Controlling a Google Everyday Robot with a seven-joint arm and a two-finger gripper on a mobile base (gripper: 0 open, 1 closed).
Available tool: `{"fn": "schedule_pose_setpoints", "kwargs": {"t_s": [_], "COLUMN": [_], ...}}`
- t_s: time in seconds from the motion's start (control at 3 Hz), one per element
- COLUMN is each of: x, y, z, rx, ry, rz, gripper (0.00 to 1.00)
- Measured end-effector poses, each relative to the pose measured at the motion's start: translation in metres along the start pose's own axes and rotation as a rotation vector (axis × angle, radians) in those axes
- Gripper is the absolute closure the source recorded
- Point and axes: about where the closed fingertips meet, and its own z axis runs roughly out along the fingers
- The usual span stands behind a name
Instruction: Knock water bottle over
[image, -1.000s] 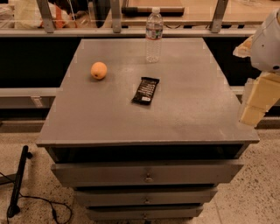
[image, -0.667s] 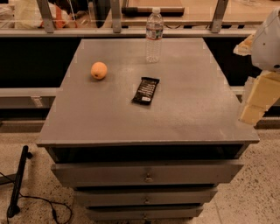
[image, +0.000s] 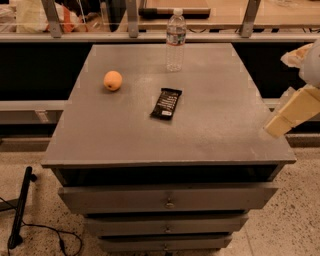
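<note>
The water bottle (image: 176, 40) stands upright near the far edge of the grey cabinet top (image: 210, 125), clear and ribbed with a white cap and a pale label band. My gripper (image: 287, 114) shows as a pale cream block at the right edge of the view, beside the cabinet's right front corner. It is far from the bottle, to its right and nearer the camera.
An orange fruit (image: 113, 80) lies left of centre on the top. A black snack bar wrapper (image: 166, 103) lies near the middle. Drawers (image: 170, 200) face the front below. A black pole and cable (image: 20, 210) lie on the floor at left. A counter with metal posts runs behind.
</note>
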Motion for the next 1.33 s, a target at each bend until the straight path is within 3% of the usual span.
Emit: {"fn": "schedule_pose_setpoints", "kwargs": {"t_s": [0.33, 0.67, 1.0, 1.33], "x": [-0.003, -0.016, -0.027, -0.027], "y": [-0.030, -0.065, -0.116, -0.116], "z": [0.003, 0.006, 0.009, 0.009], "rx": [0.079, 0.176, 0.318, 0.318], "ry": [-0.202, -0.353, -0.463, -0.463], "rz": [0.112, 0.158, 0.221, 0.221], "gripper": [0.00, 0.00, 0.00, 0.00]}}
